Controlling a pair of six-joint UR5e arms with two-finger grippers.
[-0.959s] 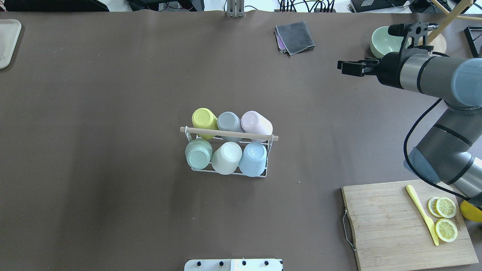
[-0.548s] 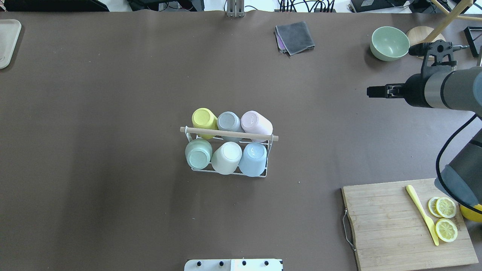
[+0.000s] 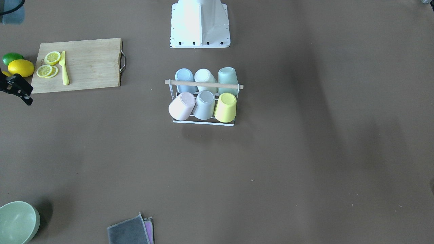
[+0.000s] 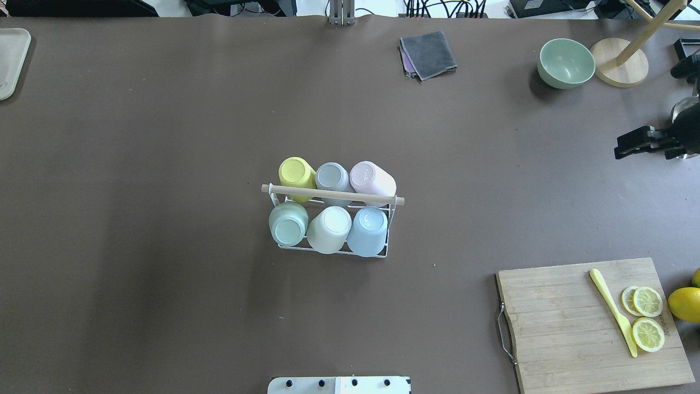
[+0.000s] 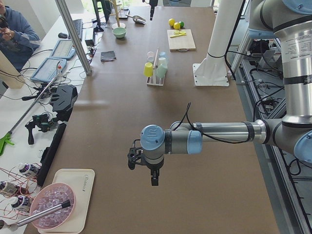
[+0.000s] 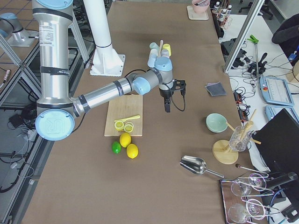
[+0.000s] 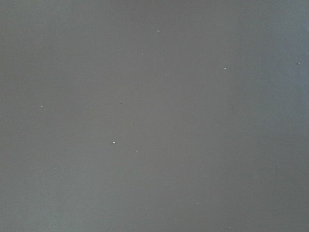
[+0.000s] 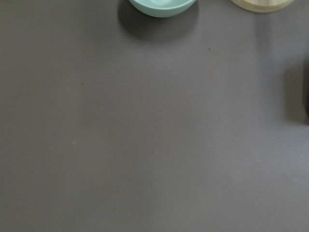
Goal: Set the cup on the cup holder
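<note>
The cup holder, a white wire rack with a wooden rod across its top, stands mid-table. Several pastel cups sit upside down on it in two rows, among them a yellow cup and a pink cup. It also shows in the front-facing view. My right gripper hangs empty at the table's right edge, far from the rack, its fingers wide open. My left gripper hangs over bare table far to the left; I cannot tell if it is open or shut.
A wooden cutting board with lemon slices and a yellow knife lies near right. A green bowl, a round wooden stand base and a grey cloth lie far right. A tray sits far left.
My right arm has drawn back to the right, from beside the green bowl to the table's right edge. The rack and cups have not moved.
</note>
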